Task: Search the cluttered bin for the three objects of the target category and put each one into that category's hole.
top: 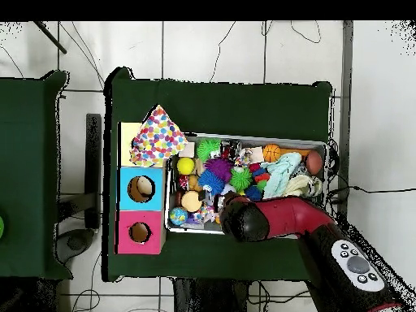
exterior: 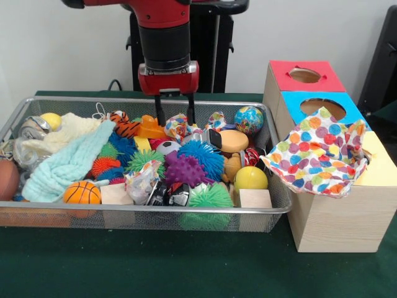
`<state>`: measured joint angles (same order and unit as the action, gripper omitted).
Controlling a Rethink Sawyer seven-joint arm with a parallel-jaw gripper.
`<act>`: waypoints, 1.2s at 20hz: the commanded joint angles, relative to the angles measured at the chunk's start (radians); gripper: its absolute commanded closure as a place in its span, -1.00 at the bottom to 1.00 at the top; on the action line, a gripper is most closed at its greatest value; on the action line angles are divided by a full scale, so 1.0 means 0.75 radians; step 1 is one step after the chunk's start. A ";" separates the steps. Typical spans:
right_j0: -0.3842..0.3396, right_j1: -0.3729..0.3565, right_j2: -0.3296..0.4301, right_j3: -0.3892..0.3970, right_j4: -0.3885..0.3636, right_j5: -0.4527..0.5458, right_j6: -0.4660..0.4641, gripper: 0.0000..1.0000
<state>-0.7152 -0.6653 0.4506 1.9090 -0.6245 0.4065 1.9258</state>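
Note:
My gripper [exterior: 175, 118] hangs open over the far side of the wire bin [exterior: 142, 210], its two black fingers [exterior: 160, 113] apart and pointing down. Just under the tips lies a small polka-dot cloth bundle [exterior: 176, 126], beside an orange toy [exterior: 149, 128]. The wooden box [exterior: 338, 217] to the right has a red-topped hole [exterior: 305, 75] and a blue-topped hole [exterior: 322, 107]. A large polka-dot cloth [exterior: 316, 155] drapes over its nearest section. From overhead the arm [top: 268, 219] hides the gripper; the polka-dot cloth [top: 157, 136] shows there too.
The bin is crowded: a blue spiky ball [exterior: 201, 155], a purple spiky ball [exterior: 184, 171], a green spiky ball [exterior: 209, 197], a yellow ball [exterior: 250, 179], a mini basketball [exterior: 81, 192], a globe ball [exterior: 249, 119], a mint towel [exterior: 71, 162], wooden blocks [exterior: 255, 198].

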 commanded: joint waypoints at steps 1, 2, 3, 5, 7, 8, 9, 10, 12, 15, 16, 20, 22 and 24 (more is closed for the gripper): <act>0.034 -0.008 -0.039 0.137 -0.070 -0.101 0.064 -1.00; 0.037 -0.012 -0.041 0.145 -0.066 -0.101 0.068 -1.00; 0.038 -0.015 -0.041 0.150 -0.061 -0.099 0.067 -1.00; 0.043 -0.026 -0.050 0.165 -0.057 -0.106 0.071 -1.00; 0.047 -0.033 -0.061 0.176 -0.058 -0.115 0.075 -1.00; 0.049 -0.033 -0.066 0.182 -0.059 -0.120 0.077 -1.00; 0.050 -0.036 -0.072 0.186 -0.062 -0.126 0.079 -1.00; 0.054 -0.038 -0.078 0.190 -0.063 -0.131 0.083 -1.00; 0.055 -0.045 -0.090 0.203 -0.068 -0.143 0.088 -1.00; 0.059 -0.061 -0.112 0.216 -0.078 -0.164 0.093 -1.00; 0.058 -0.066 -0.118 0.217 -0.079 -0.168 0.090 -1.00; 0.056 -0.054 -0.131 0.200 -0.085 -0.177 0.074 -1.00; 0.058 -0.043 -0.140 0.194 -0.087 -0.187 0.074 -1.00; 0.069 -0.032 -0.152 0.186 -0.088 -0.199 0.079 -1.00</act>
<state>-0.6738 -0.7014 0.3758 2.0584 -0.6241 0.3329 1.9258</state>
